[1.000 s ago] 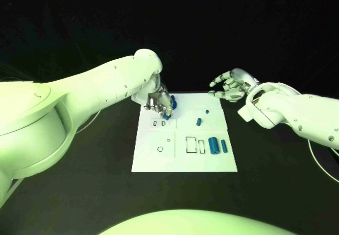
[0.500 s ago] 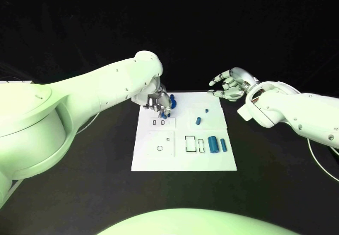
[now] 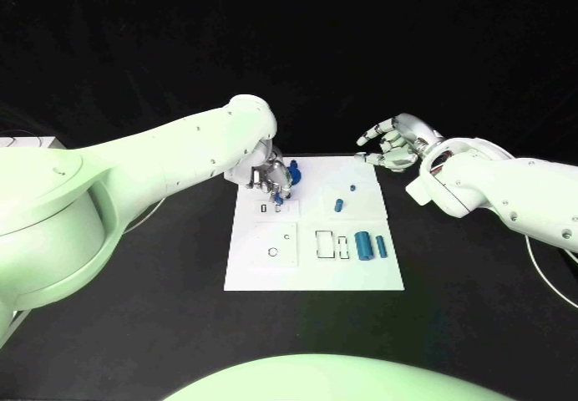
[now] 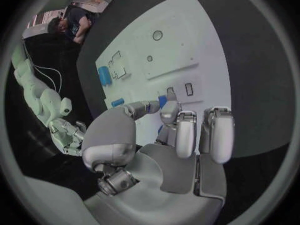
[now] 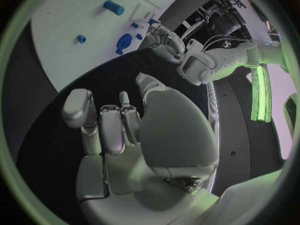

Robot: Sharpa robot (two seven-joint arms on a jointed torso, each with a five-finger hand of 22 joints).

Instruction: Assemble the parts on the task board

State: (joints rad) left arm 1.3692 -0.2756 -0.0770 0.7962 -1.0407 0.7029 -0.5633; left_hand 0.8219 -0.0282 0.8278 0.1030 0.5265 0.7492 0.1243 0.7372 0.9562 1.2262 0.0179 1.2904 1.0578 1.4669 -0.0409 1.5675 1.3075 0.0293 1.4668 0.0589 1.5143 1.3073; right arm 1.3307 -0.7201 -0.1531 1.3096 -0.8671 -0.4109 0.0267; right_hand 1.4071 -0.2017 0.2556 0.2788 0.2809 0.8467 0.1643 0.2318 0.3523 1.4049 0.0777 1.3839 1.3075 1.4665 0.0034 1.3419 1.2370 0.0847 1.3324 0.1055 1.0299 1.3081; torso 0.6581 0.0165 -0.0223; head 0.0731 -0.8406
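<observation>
While the left hand (image 3: pixel 275 178) pinches a small blue piece (image 3: pixel 283 199) at its fingertips above the far left part of the white board (image 3: pixel 313 276), the job is to line it up over the two little slots (image 3: pixel 271 210) just nearer the robot and lower it straight. Any tilt would likely jam it. The right hand (image 3: pixel 392 144) hovers past the board's far right corner, fingers loosely curled, holding nothing.

Matt white task board (image 3: pixel 362 276), glossy blue plastic parts (image 3: pixel 364 247), matt black table (image 3: pixel 144 326).
</observation>
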